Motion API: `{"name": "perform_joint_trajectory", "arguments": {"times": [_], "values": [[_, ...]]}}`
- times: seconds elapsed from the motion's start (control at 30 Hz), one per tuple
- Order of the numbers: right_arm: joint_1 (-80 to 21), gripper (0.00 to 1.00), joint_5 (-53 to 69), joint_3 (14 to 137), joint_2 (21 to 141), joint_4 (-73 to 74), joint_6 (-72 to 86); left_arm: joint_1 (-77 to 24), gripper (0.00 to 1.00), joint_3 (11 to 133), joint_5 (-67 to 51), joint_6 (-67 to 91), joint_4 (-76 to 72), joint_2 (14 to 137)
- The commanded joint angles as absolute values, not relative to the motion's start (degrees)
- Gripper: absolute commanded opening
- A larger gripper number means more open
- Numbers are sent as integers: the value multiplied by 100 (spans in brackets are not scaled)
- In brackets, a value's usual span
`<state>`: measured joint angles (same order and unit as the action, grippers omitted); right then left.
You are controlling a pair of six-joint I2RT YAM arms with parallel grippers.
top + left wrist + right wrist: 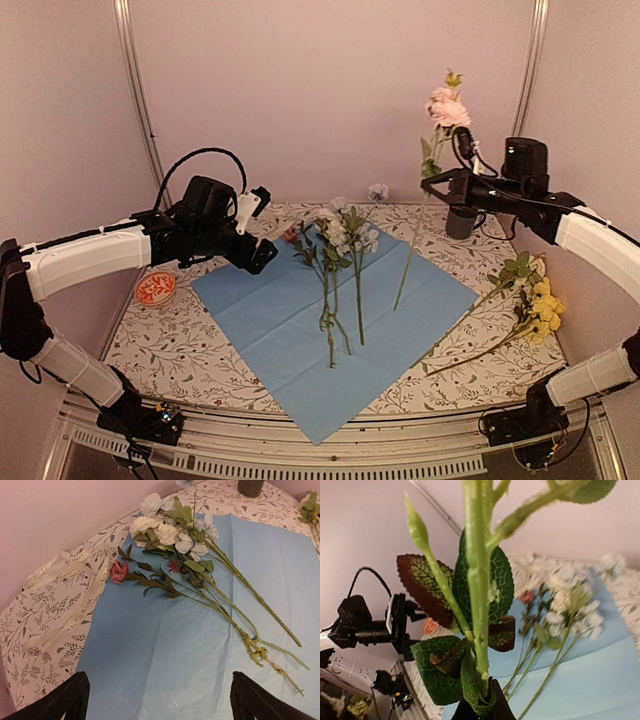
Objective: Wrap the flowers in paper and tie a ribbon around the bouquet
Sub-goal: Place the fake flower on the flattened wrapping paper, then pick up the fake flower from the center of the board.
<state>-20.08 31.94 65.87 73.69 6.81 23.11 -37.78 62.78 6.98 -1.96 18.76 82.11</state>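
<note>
Pale blue rectangular paper sheet [300, 330] carries white flowers [345, 235]; our right tool [432, 184] pinches a pink-bloomed green-stemmed flower [447, 108] — next, we judge, lay it alongside; left tool [159, 700] spread.

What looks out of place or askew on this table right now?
The light blue paper sheet lies cornerwise, its near corner overhanging the front edge of the floral-print tablecloth. The yellow-bloomed flower stems lie off the paper on that cloth at the right, apart from the white bunch on it.

White flowers [345, 235] lie on the flat blue paper [270, 310] (one pink flower [448, 108] is upright); cream ribbon [103, 569] lies beside the paper.
</note>
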Motion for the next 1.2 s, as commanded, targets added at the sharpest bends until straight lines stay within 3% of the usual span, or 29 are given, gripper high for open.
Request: {"name": "perform_joint_trajectory", "arguments": {"times": [0.0, 0.23, 0.47, 0.53, 0.67, 0.87, 1.0, 1.07, 1.17], "values": [[-3090, 0, 3545, 7602, 8957, 1274, 3182, -3840, 99, 6205, 752, -250, 1853, 8252], [-3751, 0, 3310, 10089, 12023, 2763, 3397, -3858, 99, 6206, 751, -261, 1851, 8261], [-3832, 1, 2955, 10783, 13204, 2819, 3535, -3858, 99, 6196, 729, -254, 1853, 8301], [-3835, 9, 2896, 10801, 13268, 2834, 3530, -3856, 99, 6197, 717, -250, 1850, 8323], [-3841, 27, 2708, 10851, 13134, 3079, 3295, -3858, 99, 6199, 688, -246, 1854, 8352], [-3674, 41, 1445, 10704, 12254, 4226, 2597, -3867, 99, 6197, 707, -258, 1859, 8354], [-3383, 46, -413, 9409, 10789, 4461, 2549, -3867, 99, 6196, 714, -264, 1854, 8329], [-3176, 57, -1145, 8501, 9998, 4317, 2714, -3865, 99, 6197, 715, -262, 1856, 8316], [-2533, 58, -1154, 7031, 8879, 3828, 3104, -3876, 99, 6205, 708, -264, 1860, 8287]]}}
